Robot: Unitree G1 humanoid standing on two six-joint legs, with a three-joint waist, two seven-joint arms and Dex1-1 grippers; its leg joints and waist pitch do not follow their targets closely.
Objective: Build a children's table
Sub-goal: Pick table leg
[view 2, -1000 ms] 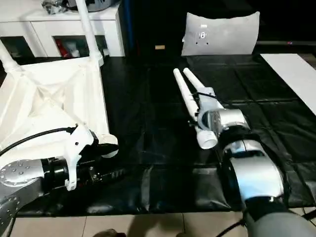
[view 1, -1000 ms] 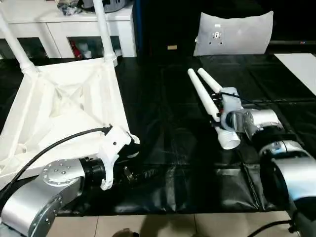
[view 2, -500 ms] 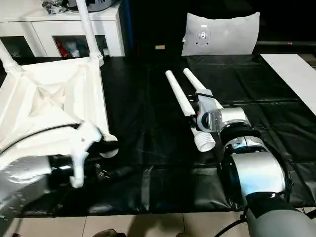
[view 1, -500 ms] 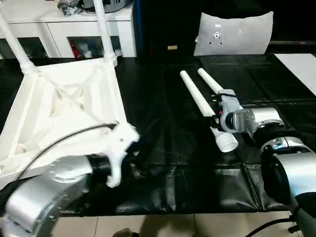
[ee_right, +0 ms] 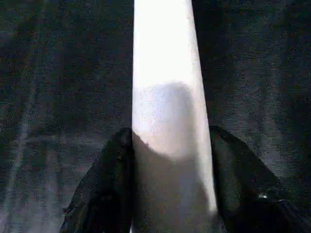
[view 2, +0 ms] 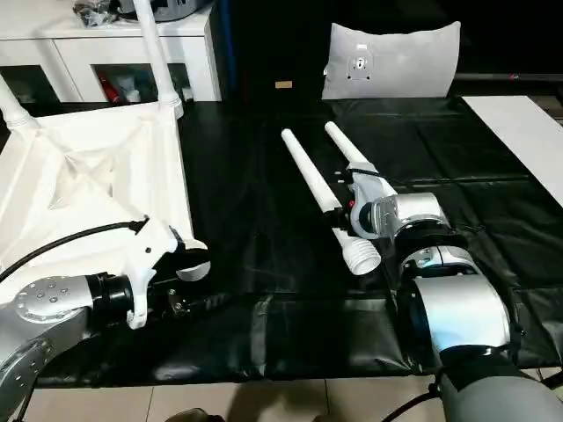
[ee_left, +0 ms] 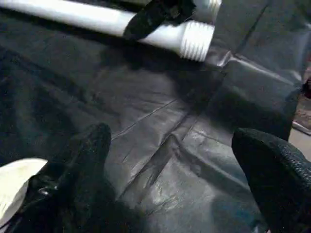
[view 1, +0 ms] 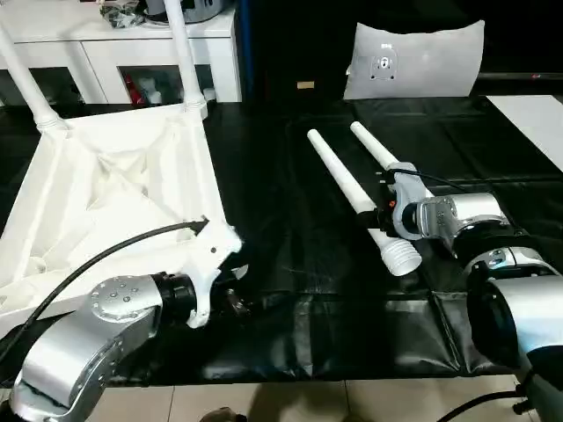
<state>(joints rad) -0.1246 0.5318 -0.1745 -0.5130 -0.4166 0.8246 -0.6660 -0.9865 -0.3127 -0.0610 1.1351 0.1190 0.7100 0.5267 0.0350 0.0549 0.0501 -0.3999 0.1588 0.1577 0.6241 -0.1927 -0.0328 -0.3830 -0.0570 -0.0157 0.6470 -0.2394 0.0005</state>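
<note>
**Right claw closing around a loose leg near its threaded end**

The leg (view 1: 361, 199) lies flat on the black mat (view 1: 290, 176), to the right of the upside-down table top (view 1: 114, 185), which already carries two upright legs. A second loose leg (view 1: 380, 149) lies just beside it. The right gripper (ee_right: 167, 194) has its black fingers on both sides of the leg, tight to it in the wrist view; I judge it as gripped. The left gripper (ee_left: 180, 165) stands wide open and empty over the mat

The leg looks light, stiff and smooth, so it may slip or turn; holding close to the thick end seems best. Its long axis runs away from the robot and slightly left, with the threaded end (view 1: 403, 259) toward the robot and the thin tip far
</note>
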